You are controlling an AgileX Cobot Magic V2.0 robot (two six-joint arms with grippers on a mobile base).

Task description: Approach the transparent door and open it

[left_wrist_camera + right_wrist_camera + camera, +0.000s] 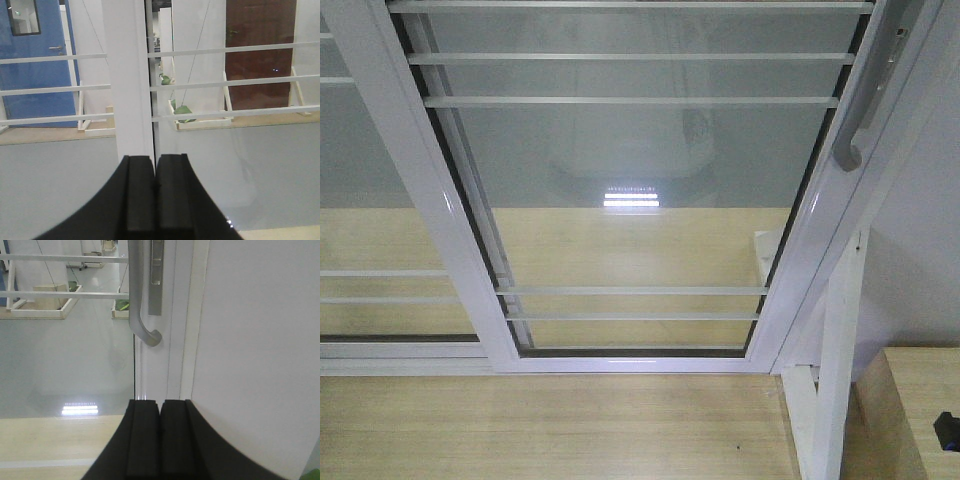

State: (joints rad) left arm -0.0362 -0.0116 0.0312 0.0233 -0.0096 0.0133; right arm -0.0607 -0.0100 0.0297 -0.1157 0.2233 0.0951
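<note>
Both left gripper [155,200] and right gripper [160,440] are resting pinched together, empty. Right one is facing the pull handle [135,290] on the transparent door [630,180] (spread jaws, then hook squarely).

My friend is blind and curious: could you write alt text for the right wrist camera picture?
A curved grey handle on a white-framed glass door shows above the robot's black fingers, which are pressed together at the bottom edge. A plain white panel fills the right side.
</note>
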